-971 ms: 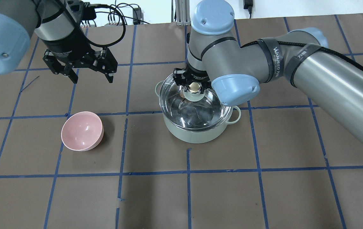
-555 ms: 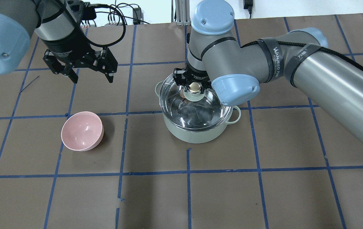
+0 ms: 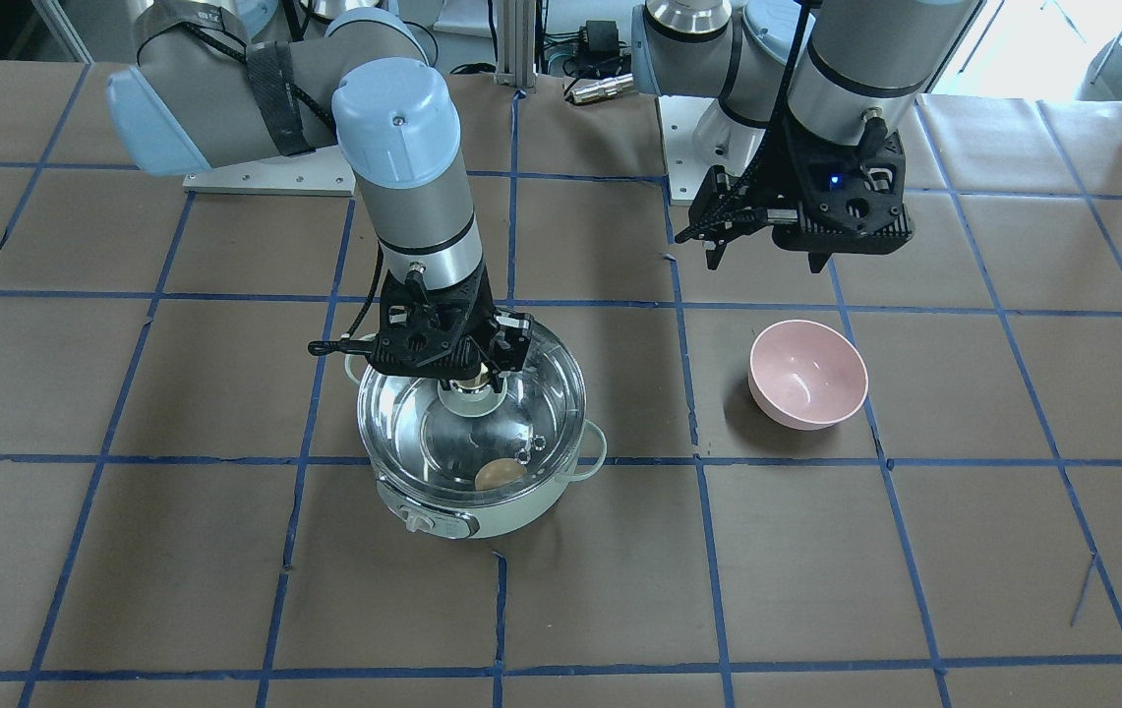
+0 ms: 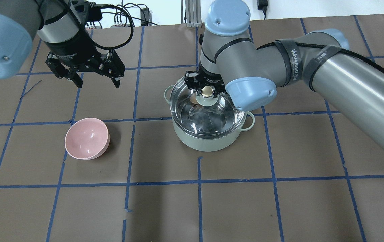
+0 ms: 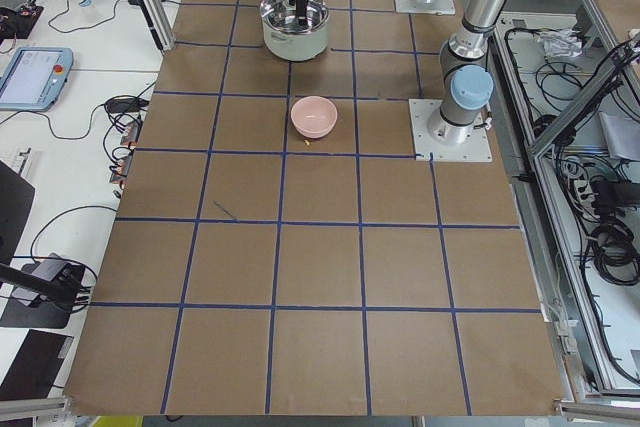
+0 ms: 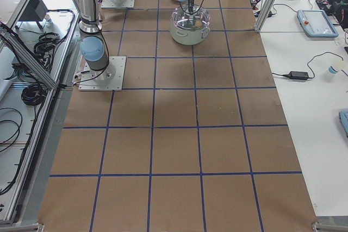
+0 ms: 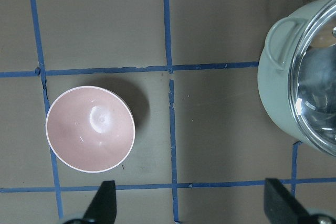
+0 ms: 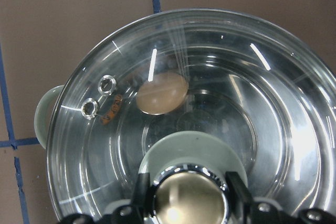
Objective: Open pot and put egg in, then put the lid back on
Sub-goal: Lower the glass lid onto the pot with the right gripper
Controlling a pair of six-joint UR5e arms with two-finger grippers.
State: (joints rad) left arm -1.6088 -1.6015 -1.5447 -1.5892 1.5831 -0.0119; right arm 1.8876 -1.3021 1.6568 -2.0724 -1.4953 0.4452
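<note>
- The lid (image 4: 212,117) is lying over the pot (image 4: 208,144), closing the way to the egg (image 3: 500,474) inside.
- The right gripper (image 4: 206,91) is flanking the lid's knob (image 8: 190,203), filling the space above it.
- The pink bowl (image 4: 86,137) is sitting well apart from the pot, leaving bare table (image 4: 279,208) between.
- The left gripper (image 4: 97,84) is hanging spread-fingered, clear of both.

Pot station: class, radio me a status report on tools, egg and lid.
Left tool open, clear of pot. Right tool straddling knob of lid, grip unclear. Egg inside pot, lid on. Bowl well aside.
</note>
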